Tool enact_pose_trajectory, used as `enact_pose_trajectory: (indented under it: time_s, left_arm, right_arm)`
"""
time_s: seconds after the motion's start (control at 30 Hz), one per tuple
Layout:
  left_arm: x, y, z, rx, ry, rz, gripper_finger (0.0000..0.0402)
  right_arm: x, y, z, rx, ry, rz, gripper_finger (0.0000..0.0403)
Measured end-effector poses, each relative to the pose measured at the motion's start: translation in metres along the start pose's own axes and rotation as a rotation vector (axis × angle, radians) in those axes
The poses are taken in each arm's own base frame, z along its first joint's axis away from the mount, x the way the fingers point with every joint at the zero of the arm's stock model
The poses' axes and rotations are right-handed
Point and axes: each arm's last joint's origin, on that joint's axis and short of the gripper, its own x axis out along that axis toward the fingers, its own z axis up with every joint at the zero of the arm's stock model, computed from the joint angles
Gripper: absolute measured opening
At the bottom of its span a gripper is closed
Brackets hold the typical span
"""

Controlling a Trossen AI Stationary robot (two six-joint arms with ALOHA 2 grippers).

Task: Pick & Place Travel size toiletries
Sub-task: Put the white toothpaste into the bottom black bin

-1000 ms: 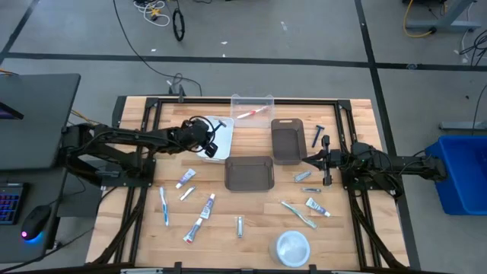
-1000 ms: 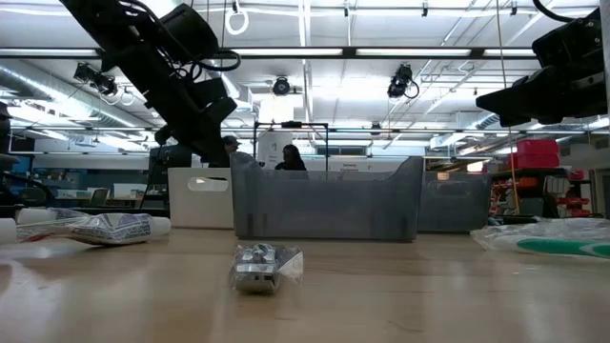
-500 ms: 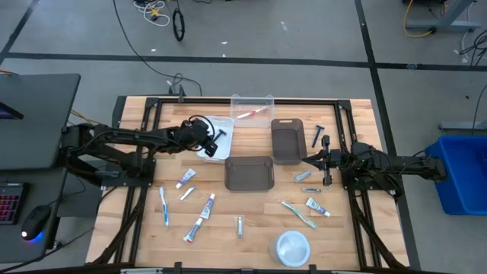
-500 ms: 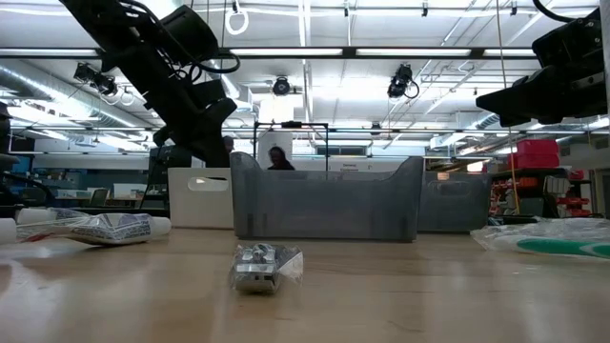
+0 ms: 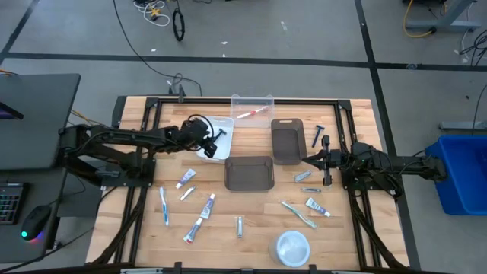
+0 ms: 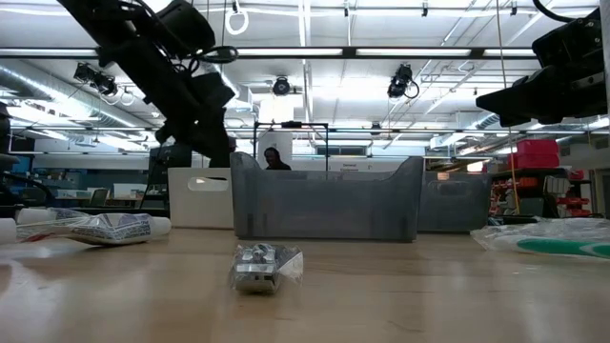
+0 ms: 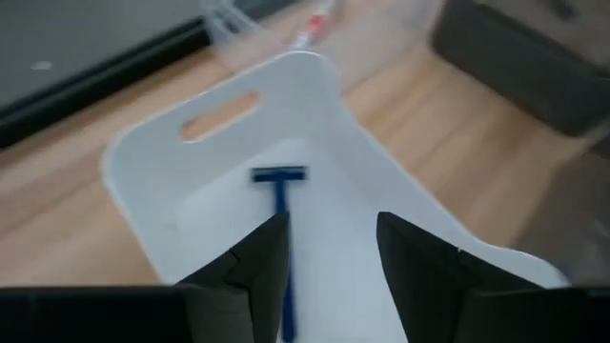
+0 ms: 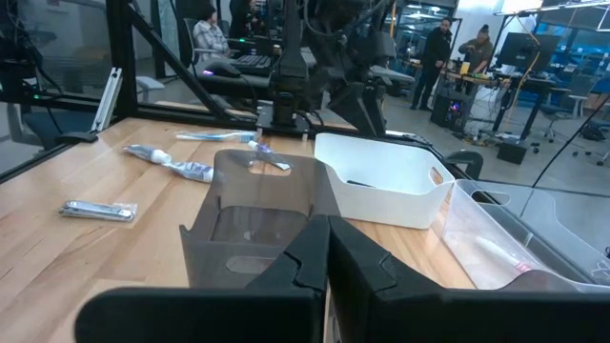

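While its fingers stand spread and empty, the left claw [image 7: 329, 250] hovers over the white rectangular plastic bin [image 7: 162, 157], where a slim blue-handled razor [image 7: 283, 224] lies flat on the floor just below and ahead of the fingertips. The placing step looks complete for this item; the next move would call for lifting clear and reaching back toward the small toothpaste tubes [image 5: 206, 206] lying on the wooden bench [image 5: 259, 221]. Compared with a second ago, the left arm sits slightly higher in the low view, apparently retreating from the bin. The right claw [image 8: 328, 243], pressed together, waits facing the dark grey rectangular bin [image 8: 255, 211], unchanged.
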Motion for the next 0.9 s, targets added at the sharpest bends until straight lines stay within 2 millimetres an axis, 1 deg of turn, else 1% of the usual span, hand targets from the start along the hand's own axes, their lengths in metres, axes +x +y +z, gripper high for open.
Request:
enact_pose_trajectory:
  time_s: [0.17,0.5,0.77,0.9]
  left_arm:
    - [-0.012,-0.004,0.003,0.003,0.006,-0.109,0.0146]
    - [-0.045,-0.006,0.002,0.062,-0.027,-0.169,0.0131]
    - [-0.058,-0.021,-0.017,0.159,0.064,-0.237,0.0126]
    - [-0.064,-0.029,-0.025,0.180,0.092,-0.272,0.0126]
  right_arm:
    - [0.000,0.000,0.000,0.000,0.000,0.000,0.0014]
    - [0.000,0.000,0.000,0.000,0.000,0.000,0.0014]
    - [0.000,0.000,0.000,0.000,0.000,0.000,0.0014]
    - [0.000,0.000,0.000,0.000,0.000,0.000,0.0013]
